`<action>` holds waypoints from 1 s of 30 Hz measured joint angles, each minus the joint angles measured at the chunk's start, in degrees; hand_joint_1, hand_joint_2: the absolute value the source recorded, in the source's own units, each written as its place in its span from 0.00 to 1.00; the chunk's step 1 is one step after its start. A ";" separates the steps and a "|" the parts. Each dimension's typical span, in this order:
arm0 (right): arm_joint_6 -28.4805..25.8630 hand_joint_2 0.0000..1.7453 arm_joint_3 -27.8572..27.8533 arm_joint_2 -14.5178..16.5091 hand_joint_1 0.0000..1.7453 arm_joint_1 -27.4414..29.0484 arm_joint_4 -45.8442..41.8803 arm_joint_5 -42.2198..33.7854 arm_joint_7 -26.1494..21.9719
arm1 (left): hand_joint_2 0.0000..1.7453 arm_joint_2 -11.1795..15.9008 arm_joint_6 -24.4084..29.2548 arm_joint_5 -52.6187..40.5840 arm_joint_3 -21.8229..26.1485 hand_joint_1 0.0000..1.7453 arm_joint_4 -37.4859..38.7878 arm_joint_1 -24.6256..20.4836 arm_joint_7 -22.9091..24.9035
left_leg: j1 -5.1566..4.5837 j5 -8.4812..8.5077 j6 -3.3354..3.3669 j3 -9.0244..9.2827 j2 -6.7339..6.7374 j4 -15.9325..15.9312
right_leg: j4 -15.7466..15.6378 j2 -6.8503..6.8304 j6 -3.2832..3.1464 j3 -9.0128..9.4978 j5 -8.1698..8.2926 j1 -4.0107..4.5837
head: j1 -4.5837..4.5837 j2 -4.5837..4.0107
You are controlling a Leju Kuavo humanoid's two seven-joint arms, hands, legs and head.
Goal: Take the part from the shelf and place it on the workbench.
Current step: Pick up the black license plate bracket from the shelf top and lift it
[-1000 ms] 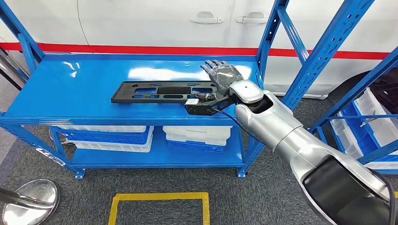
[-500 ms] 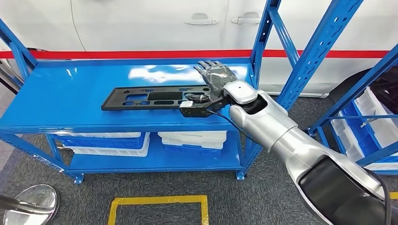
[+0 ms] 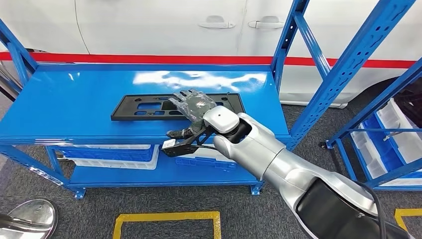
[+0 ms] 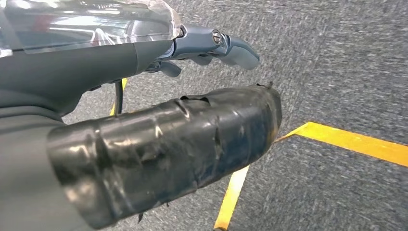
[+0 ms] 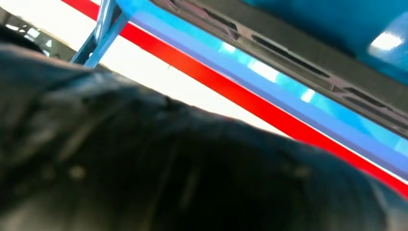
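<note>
Head view: the right hand (image 3: 193, 105), fingers spread and holding nothing, hovers over the flat black slotted plastic part (image 3: 144, 107) on the blue metal shelf (image 3: 74, 99); it should grip the near edge squarely.

**Three cameras, one shared shelf**

The head view looks forward and down from high up onto the blue shelf (image 3: 74, 99) and the grey floor (image 3: 164, 201) before it; the right wrist view sits very close behind its hand, facing the shelf's edge and the black part (image 5: 308, 60), both shared with the head view; the left wrist view faces down at the floor with its yellow tape (image 4: 356, 142).
</note>
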 joint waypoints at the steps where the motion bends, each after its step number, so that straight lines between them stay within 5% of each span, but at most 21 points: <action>1: 0.00 0.00 0.18 0.04 0.00 0.13 0.00 -0.04 -0.06 | 0.00 -0.01 -0.01 0.00 -0.01 0.00 0.00 -0.02 0.00 | -0.04 -0.09 0.14 0.07 0.00 0.00 | 4.13 -0.06 0.19 -2.24 -1.56 -0.14 | -0.02 0.00; 3: 0.01 0.00 0.43 0.11 0.00 0.48 0.00 -0.06 -0.14 | 0.00 -0.02 0.00 0.00 -0.02 0.00 0.00 -0.05 0.00 | -0.12 -0.29 0.29 0.25 -0.02 0.00 | 9.11 -0.09 0.18 -5.44 -2.31 -0.27 | 0.01 0.00; 4: 0.01 0.00 0.51 0.14 0.00 0.59 0.00 -0.07 -0.16 | 0.00 -0.06 0.00 0.00 -0.02 0.00 0.00 -0.04 0.01 | -0.17 -0.39 0.31 0.42 -0.04 0.00 | 8.52 -0.08 -0.08 -5.55 -1.06 -0.24 | 0.01 0.00; 6: 0.03 0.00 0.65 0.25 0.00 0.46 -0.02 -0.08 -0.25 | 0.00 -0.26 0.00 -0.02 -0.02 0.00 0.00 -0.04 0.06 | -0.17 -0.61 0.30 0.80 -0.08 -0.04 | 1.32 -0.09 -1.22 -2.72 3.59 0.27 | 0.01 0.00; 8: 0.17 0.00 0.79 0.46 0.00 0.20 -0.04 -0.19 -0.46 | 0.00 -0.85 0.00 -0.08 -0.02 0.00 0.01 -0.03 0.21 | 0.03 -0.76 0.00 1.00 -0.04 -0.17 | -6.07 -0.28 -2.75 0.60 6.34 1.14 | 0.06 0.00; 11: 0.63 0.00 1.08 0.97 0.00 0.16 -0.17 -0.49 -0.74 | 0.00 -1.27 0.02 -0.26 -0.02 0.00 0.02 -0.04 0.42 | 0.35 -0.71 -0.94 1.31 0.07 -0.86 | -8.92 -0.33 -3.78 1.94 6.52 1.87 | 0.26 0.00; 14: 0.74 0.00 1.33 1.61 0.00 0.23 -0.42 -0.73 -0.78 | 0.00 -1.37 0.02 -0.51 -0.02 0.00 0.02 -0.11 0.44 | 0.06 -2.34 -1.38 0.83 0.20 1.25 | -11.55 -0.50 -3.92 4.04 7.41 1.17 | 0.24 0.00; 17: 0.88 0.00 1.71 2.15 0.00 0.46 -0.49 -0.87 -0.77 | 0.00 -1.23 0.03 -0.59 -0.02 0.00 0.02 -0.09 0.45 | 0.01 -6.46 -1.71 -4.26 0.17 11.01 | -11.83 -0.53 -3.81 4.65 7.22 0.90 | 0.19 0.00; 18: 0.91 0.00 1.92 2.19 0.00 0.63 -0.48 -0.98 -0.76 | 0.00 -1.15 0.04 -0.59 -0.02 0.00 0.02 -0.06 0.49 | 0.03 -6.57 -1.94 -5.54 0.18 12.88 | -11.52 -0.48 -3.70 4.65 6.91 0.89 | 0.17 0.00; 20: 0.92 0.00 2.19 2.20 0.00 0.84 -0.46 -1.25 -0.73 | 0.00 -1.07 0.04 -0.60 -0.02 0.00 0.02 0.07 0.57 | 0.18 -3.71 -2.38 -5.15 0.23 10.57 | -10.60 -0.32 -3.31 4.67 6.11 0.73 | 0.18 0.00; 23: 0.91 0.00 2.28 2.19 0.00 0.77 -0.42 -1.67 -0.65 | 0.00 -1.12 0.03 -0.64 -0.03 0.00 0.03 0.09 0.64 | 0.38 0.30 -2.68 -1.18 0.11 1.62 | -8.57 -0.08 -2.27 4.27 4.55 0.74 | 0.16 0.01; 28: 0.91 0.00 2.31 2.13 0.00 0.72 -0.25 -1.98 -0.52 | 0.00 -1.31 0.11 -0.74 -0.04 0.00 0.04 -0.02 0.79 | 0.13 -0.26 -0.79 -0.68 -0.11 0.84 | -6.64 0.06 -1.28 3.47 3.16 0.75 | 0.11 0.00; 30: 0.91 0.00 2.31 2.09 0.00 0.67 -0.22 -2.01 -0.48 | 0.00 -1.37 0.13 -0.74 -0.04 0.00 0.04 -0.01 0.80 | 0.16 -0.43 -0.17 -0.35 -0.02 0.76 | -2.15 -0.04 -0.62 1.41 0.75 0.37 | 0.12 0.00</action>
